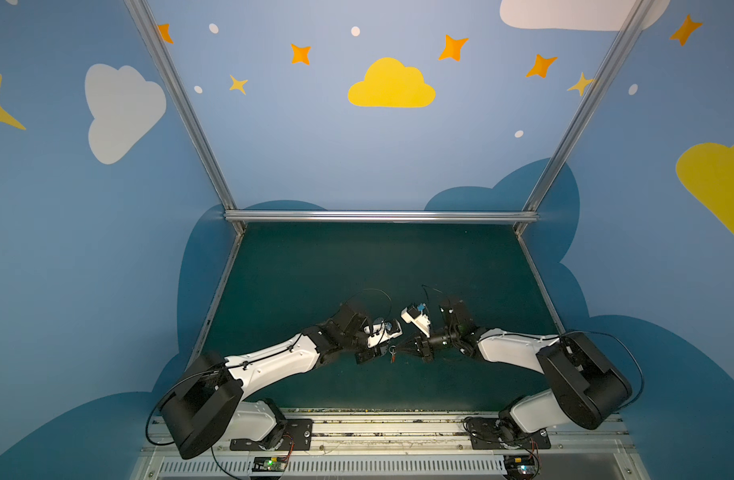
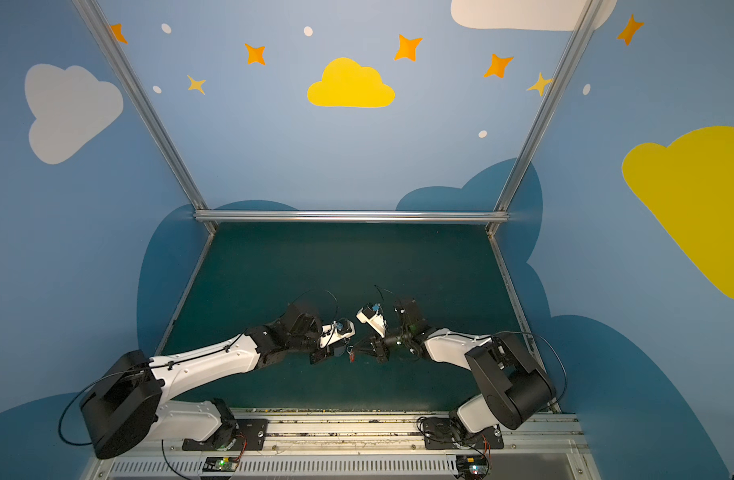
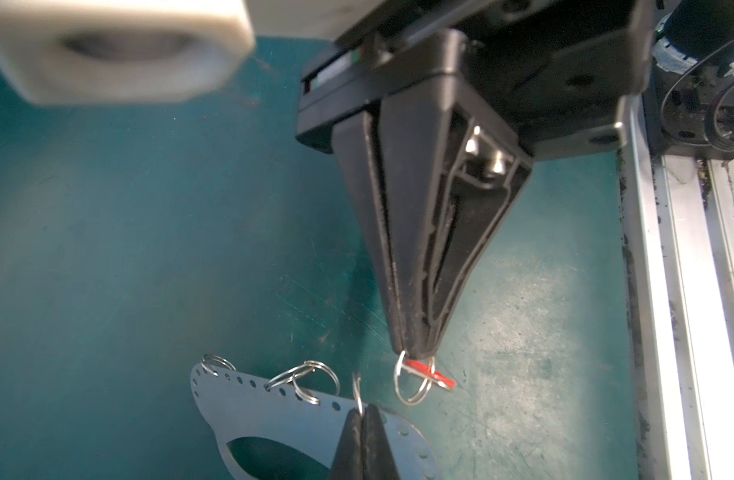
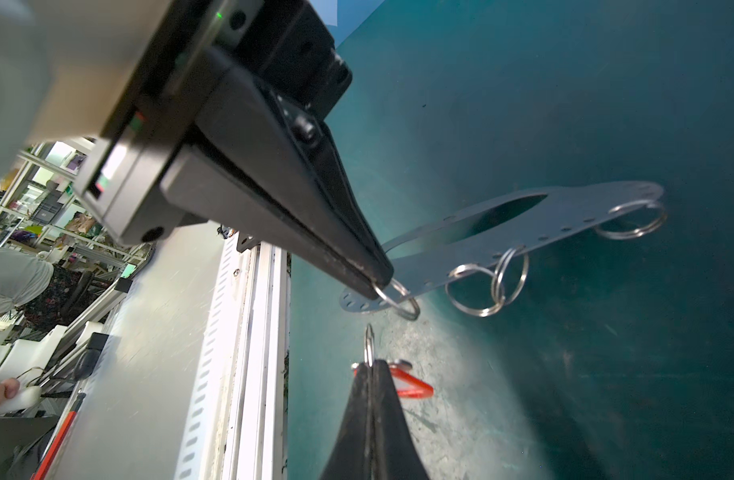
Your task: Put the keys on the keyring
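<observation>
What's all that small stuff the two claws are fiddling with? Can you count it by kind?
silver wire keyrings: 5
grey holed plate: 1
red key tag: 1
Total: 7

Blue walls (image 1: 357,158) painted with clouds (image 1: 391,85) and stars (image 1: 301,54) enclose a dark green tabletop (image 1: 357,266).

- Left gripper (image 1: 382,353) and right gripper (image 1: 401,348), both closed, meet tip to tip near the green table's (image 1: 357,266) 6 o'clock edge.
- Red tag of the keys (image 1: 392,357) hangs between them: left gripper at 9 o'clock, right at 3.
- Keyring small but clear in the wrist views.
</observation>
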`<move>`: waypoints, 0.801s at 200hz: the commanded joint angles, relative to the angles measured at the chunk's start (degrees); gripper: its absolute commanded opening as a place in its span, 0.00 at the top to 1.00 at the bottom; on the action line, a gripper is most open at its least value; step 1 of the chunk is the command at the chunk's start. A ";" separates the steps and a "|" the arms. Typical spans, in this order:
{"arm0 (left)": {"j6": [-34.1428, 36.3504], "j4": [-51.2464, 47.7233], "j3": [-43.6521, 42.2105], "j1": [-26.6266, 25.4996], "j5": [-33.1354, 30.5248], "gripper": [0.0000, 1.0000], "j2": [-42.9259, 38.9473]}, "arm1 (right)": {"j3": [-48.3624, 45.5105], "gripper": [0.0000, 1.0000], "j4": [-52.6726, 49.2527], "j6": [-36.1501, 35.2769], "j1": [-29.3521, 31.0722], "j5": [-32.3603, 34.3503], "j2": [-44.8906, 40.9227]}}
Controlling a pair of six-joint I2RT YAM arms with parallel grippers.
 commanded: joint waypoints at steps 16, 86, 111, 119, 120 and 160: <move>1.32 -1.20 -0.20 -0.55 0.97 0.96 -0.67 | 2.04 1.00 -1.27 -0.50 -0.05 0.13 1.01; 1.90 -1.53 -0.29 -1.02 1.50 0.96 -0.97 | 3.64 1.00 -4.14 -1.91 0.13 0.95 2.17; 2.24 -2.05 -0.21 -1.35 1.70 0.96 -0.77 | 4.02 1.00 -4.31 -1.82 0.22 1.35 1.65; 2.25 -2.14 -0.20 -1.45 1.71 0.96 -0.80 | 4.13 1.00 -4.44 -1.87 0.17 1.95 1.39; 2.25 -2.14 -0.16 -1.44 1.73 0.96 -0.71 | 4.10 1.00 -4.46 -1.84 0.19 2.06 1.38; 2.44 -2.55 -0.12 -1.64 1.90 0.96 -0.60 | 3.11 1.00 -3.06 -1.49 -0.14 3.24 -0.73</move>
